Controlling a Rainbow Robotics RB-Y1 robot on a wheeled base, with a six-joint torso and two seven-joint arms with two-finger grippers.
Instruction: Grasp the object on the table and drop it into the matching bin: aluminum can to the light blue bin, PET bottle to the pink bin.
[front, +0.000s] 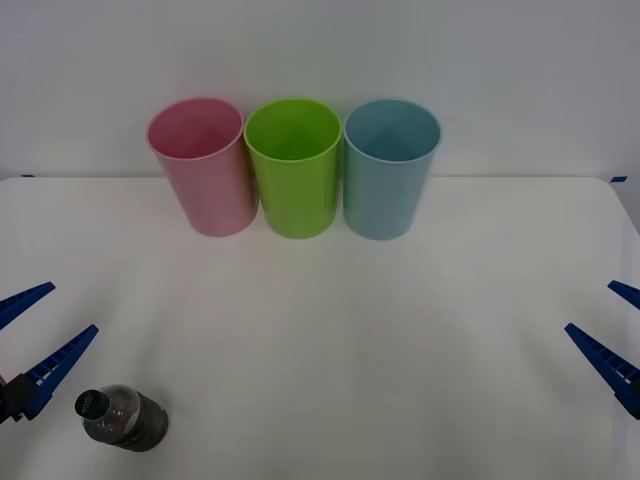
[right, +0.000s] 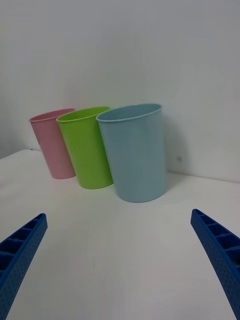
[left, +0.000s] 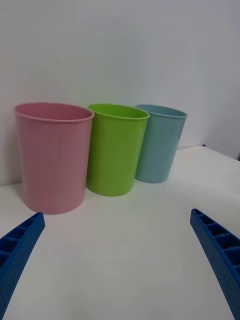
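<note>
White wall and the table (front: 330, 330) form the setting, and no step of the task appears complete. The PET bottle (front: 125, 417) stands on the tabletop just beside the left gripper (front: 38, 335), on the inner side of its nearer finger and apart from it. That gripper's fingers (left: 20, 240) are spread wide and hold nothing. The right gripper (front: 612, 335) waits at the opposite table edge, fingers (right: 217, 245) likewise spread and empty. Remaining, by judgement: close on the bottle, lift it, carry it to the pink bin (front: 203, 165), release. Count: one bottle; three cups in a row well beyond the fingertips, namely one pink bin, one lime green cup (front: 294, 165) and one light blue bin (front: 389, 165); two grippers.
</note>
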